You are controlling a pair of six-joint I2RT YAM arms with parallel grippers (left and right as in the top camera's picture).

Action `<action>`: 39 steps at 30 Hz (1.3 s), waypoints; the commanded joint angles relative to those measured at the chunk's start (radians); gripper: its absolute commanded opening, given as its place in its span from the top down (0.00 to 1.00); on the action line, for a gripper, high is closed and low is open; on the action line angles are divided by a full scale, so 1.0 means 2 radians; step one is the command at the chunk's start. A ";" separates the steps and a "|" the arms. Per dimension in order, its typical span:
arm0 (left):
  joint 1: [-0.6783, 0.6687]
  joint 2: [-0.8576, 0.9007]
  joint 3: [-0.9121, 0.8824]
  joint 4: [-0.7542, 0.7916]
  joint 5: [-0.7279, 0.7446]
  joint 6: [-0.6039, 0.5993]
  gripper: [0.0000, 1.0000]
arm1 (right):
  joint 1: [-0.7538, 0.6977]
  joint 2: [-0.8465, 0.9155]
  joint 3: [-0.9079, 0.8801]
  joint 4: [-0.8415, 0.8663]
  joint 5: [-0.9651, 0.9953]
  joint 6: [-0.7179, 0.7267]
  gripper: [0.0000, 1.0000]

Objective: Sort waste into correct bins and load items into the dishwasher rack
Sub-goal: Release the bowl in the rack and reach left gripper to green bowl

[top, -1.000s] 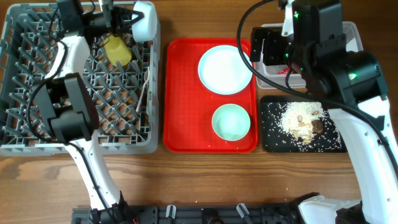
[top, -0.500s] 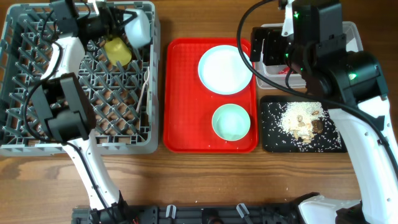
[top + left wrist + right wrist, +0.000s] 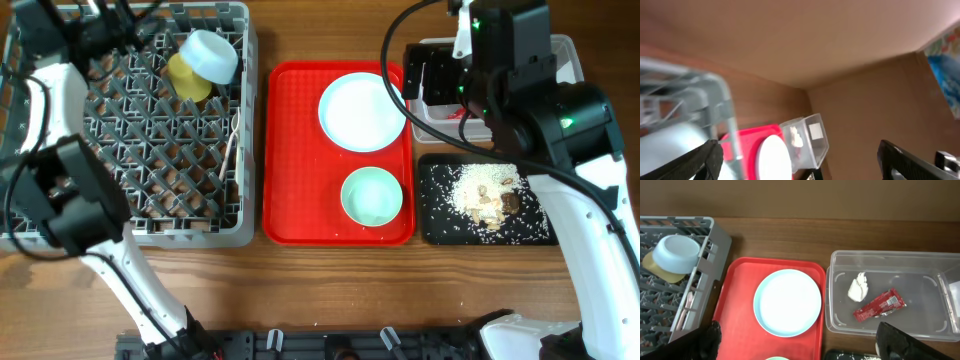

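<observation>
Overhead: one dishwasher rack (image 3: 150,236), one yellow cup (image 3: 185,78), one blue bowl (image 3: 208,55); one plate (image 3: 360,110), one mint bowl (image 3: 372,195); one wrapper (image 3: 879,305), one napkin (image 3: 858,288). Left gripper (image 3: 799,147), right gripper (image 3: 797,330): released.

Plastic, foil and paper on a wood-grain desk

The desk (image 3: 320,290) shows brown wood grain with a low satin sheen. At its back left corner, the dishwasher rack (image 3: 150,236) is matt grey moulded plastic and carries a smooth yellow cup (image 3: 181,82) and a smooth pale bowl (image 3: 210,55). Mid-desk, the red tray (image 3: 300,150) is glossy plastic, and the light blue plate (image 3: 360,110) and mint-green bowl (image 3: 372,195) on it look smooth and faintly shiny. Toward the right edge, the clear tub (image 3: 890,255) is see-through plastic. It holds a shiny, crinkled red foil wrapper (image 3: 879,305) and a crumpled white paper napkin (image 3: 858,287). The black tray (image 3: 432,225) is matt, strewn with grainy rice-like scraps (image 3: 485,195).
</observation>
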 commanded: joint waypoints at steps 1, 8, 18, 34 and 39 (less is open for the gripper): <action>-0.010 -0.078 0.000 -0.012 0.002 0.001 0.00 | -0.002 0.006 -0.001 0.001 -0.003 -0.004 0.00; -0.071 -0.119 0.000 -0.244 -0.027 0.087 0.00 | -0.002 0.006 -0.001 0.002 -0.003 -0.004 0.00; -0.332 -0.117 -0.005 -0.536 -0.411 0.239 0.21 | -0.002 0.006 -0.001 0.001 -0.003 -0.004 0.00; -0.565 -0.092 -0.142 -0.467 -0.463 0.163 0.96 | -0.002 0.006 -0.001 0.002 -0.003 -0.004 0.00; -0.563 -0.092 -0.212 -0.395 -0.548 0.132 0.96 | -0.002 0.006 -0.001 0.002 -0.003 -0.004 0.00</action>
